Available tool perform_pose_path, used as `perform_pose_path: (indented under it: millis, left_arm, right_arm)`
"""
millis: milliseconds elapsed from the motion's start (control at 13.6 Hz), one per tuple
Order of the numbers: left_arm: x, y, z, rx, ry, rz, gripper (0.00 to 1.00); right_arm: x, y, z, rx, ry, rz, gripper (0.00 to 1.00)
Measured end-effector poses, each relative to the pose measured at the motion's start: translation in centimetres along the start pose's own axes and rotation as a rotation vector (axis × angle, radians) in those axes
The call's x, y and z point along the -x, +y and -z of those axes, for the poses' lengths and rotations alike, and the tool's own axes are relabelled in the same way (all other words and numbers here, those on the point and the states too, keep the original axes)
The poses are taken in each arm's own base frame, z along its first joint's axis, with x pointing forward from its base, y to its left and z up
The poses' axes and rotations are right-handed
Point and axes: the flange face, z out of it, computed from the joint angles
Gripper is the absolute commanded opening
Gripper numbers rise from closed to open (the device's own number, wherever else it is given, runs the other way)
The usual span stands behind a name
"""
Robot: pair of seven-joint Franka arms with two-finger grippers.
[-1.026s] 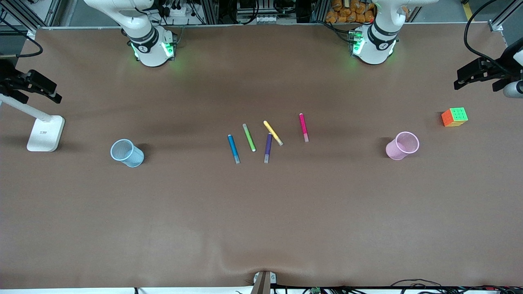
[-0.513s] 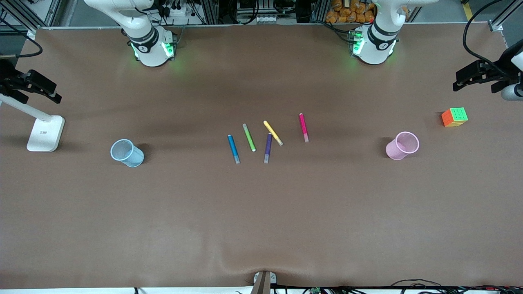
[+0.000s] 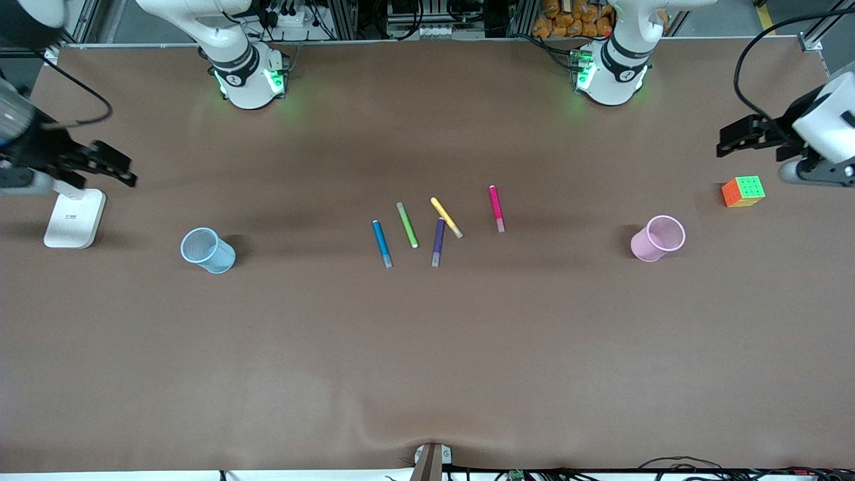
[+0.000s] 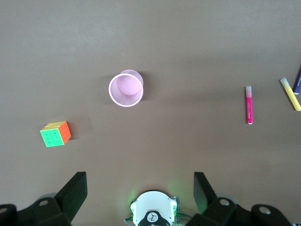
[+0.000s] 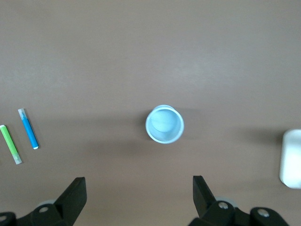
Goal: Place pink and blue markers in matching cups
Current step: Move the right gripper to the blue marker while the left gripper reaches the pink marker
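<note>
Looking down, you see both grippers spread and empty: left gripper [image 3: 728,138] above the cube [image 3: 743,191], right gripper [image 3: 117,168] above the white stand [image 3: 75,217]. Mid-table lie the pink marker [image 3: 496,208] and, nearer the camera, the blue marker [image 3: 382,244]. The pink cup [image 3: 658,238] stands toward the left arm's end, the blue cup [image 3: 208,250] toward the right arm's.

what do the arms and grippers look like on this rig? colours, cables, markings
Both arms are glossy white with black joint bands and green lights glowing at their bases. The left gripper and right gripper are black, with blocky dark fingers in the wrist views. A black cable loops to each wrist. Small dark round marks sit on the base collars; unreadable.
</note>
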Motion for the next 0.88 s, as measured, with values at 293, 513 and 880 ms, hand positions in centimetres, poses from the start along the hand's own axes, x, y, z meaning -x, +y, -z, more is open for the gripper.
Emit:
perform_pose_path:
  millis: [293, 513, 880]
  left_arm:
    - [-2.6, 3.7, -3.2, -0.008, -0.042, 0.043, 1.0]
    - [-4.7, 6.5, -5.9, -0.009, -0.062, 0.087, 1.0]
    - [-7.6, 11.9, -11.4, -0.003, -0.077, 0.132, 1.0]
  right_arm:
    - [-0.7, -6.2, -3.3, 0.002, -0.029, 0.106, 1.0]
    - [-1.5, -11.7, -6.1, 0.006, -0.03, 0.171, 1.0]
    - [-2.7, -21.5, -13.8, 0.004, -0.006, 0.2, 1.0]
